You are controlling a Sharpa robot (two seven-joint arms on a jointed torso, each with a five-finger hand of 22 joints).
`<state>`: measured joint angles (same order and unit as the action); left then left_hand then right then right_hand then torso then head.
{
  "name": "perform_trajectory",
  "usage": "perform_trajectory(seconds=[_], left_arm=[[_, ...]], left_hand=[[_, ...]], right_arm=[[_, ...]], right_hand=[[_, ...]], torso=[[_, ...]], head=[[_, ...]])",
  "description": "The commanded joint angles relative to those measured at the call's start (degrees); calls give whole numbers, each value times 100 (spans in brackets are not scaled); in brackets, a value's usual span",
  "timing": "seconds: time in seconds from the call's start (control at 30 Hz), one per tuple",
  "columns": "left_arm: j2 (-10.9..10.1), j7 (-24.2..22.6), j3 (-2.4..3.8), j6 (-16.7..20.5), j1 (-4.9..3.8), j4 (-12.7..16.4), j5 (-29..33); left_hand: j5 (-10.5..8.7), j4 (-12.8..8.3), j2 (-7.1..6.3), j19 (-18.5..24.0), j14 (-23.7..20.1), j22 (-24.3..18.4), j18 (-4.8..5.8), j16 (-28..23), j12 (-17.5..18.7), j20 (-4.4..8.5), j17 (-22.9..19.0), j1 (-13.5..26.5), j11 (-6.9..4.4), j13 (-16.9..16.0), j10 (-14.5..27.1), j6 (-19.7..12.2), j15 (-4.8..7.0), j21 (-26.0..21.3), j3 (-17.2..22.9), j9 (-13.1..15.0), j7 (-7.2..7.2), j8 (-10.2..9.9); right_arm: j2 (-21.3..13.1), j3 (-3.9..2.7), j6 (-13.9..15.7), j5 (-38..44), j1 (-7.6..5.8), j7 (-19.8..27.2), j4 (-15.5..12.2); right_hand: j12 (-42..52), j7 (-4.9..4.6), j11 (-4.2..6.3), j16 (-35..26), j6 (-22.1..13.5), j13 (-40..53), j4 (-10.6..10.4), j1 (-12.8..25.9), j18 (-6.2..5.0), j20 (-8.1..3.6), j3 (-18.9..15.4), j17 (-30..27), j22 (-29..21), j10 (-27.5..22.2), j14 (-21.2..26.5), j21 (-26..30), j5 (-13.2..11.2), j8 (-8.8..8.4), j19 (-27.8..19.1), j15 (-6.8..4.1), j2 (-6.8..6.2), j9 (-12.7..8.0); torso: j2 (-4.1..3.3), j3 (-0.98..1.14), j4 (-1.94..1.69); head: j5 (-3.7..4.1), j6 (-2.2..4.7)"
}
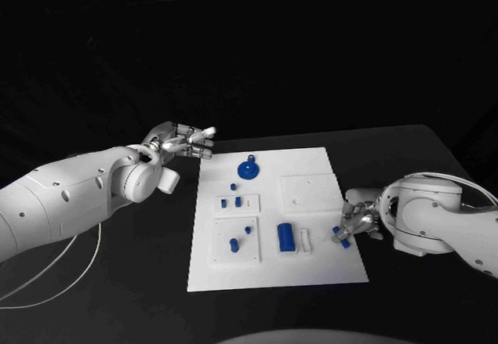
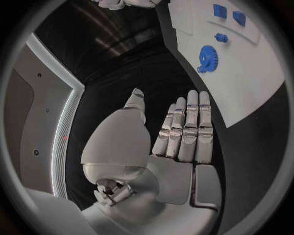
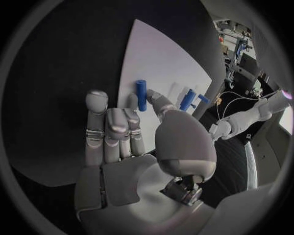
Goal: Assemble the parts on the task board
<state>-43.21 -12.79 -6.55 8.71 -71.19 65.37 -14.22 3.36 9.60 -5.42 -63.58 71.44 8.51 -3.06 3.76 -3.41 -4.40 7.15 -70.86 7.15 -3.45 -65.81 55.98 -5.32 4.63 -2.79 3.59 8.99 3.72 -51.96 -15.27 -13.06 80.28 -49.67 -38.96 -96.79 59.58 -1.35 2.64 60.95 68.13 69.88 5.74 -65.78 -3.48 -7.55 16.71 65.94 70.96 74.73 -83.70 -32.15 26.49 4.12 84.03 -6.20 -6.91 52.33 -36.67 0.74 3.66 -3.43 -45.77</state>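
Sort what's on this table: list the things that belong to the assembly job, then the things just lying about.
Belongs to the job:
task board
blue gear
blue cylinder
small blue pegs
blue pin, pinched by the right hand
left hand, holding nothing

Just lying about:
nothing

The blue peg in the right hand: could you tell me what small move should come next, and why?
Probably carry it inward over the task board. The right hand pinches the blue peg at the board's right edge, not yet above any socket, while the left hand hovers open beyond the far-left corner.
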Motion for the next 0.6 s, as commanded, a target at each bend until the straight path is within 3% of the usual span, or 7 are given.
perform_trajectory(seconds=[0.03,0.1,0.17,0.37,0.6], left_arm=[[-1,-33,3,-44,7,15,-6],[-3,-31,3,-44,7,17,-6],[-4,-30,3,-43,7,18,-6],[-5,-26,2,-41,7,21,-6],[-3,-22,2,-40,7,20,-6]], left_hand=[[18,18,29,-1,-35,-6,33,-12,-4,-20,7,-8,2,-9,26,11,-19,30,12,8,-11,-6],[18,18,29,-1,-35,-6,33,-12,-4,-20,7,-8,2,-9,26,11,-19,30,12,8,-11,-6],[18,18,29,-1,-35,-6,33,-12,-4,-20,7,-8,2,-9,26,11,-19,30,12,8,-11,-6],[18,18,29,-1,-35,-6,33,-12,-4,-20,7,-8,2,-9,26,11,-19,30,12,8,-11,-6],[18,18,29,-1,-35,-6,33,-12,-4,-20,7,-8,2,-9,26,11,-19,30,12,8,-11,-6]], right_arm=[[39,133,4,-90,152,-433,44],[46,136,126,-163,152,-421,39],[48,137,199,-207,152,-411,34],[42,138,549,-505,151,-341,-35],[21,117,959,-944,149,-258,-158]], right_hand=[[-55,-161,-10,11,-100,-31,660,-64,-66,30,800,9,36,-29,10,-43,248,-45,249,24,274,-2221],[-71,-170,-12,18,-99,-44,831,97,-84,29,1209,19,88,-20,15,-74,524,-43,244,28,220,-2242],[-72,-174,-8,25,-89,-46,921,230,-97,31,1463,27,139,-7,13,-89,600,-44,236,23,201,-2242],[-151,-169,6,6,-53,-114,992,264,-104,22,1595,20,214,-1,22,-95,856,-42,236,10,173,-2215],[-166,-151,23,-12,13,-147,1013,272,-101,5,1735,8,289,32,21,-129,938,-42,248,-5,134,-2162]], torso=[[-1,3,-1],[-3,4,-1],[-3,3,-1],[-1,2,4],[-1,3,2]], head=[[-15,8],[-20,10],[-23,11],[-42,16],[-59,-1]])
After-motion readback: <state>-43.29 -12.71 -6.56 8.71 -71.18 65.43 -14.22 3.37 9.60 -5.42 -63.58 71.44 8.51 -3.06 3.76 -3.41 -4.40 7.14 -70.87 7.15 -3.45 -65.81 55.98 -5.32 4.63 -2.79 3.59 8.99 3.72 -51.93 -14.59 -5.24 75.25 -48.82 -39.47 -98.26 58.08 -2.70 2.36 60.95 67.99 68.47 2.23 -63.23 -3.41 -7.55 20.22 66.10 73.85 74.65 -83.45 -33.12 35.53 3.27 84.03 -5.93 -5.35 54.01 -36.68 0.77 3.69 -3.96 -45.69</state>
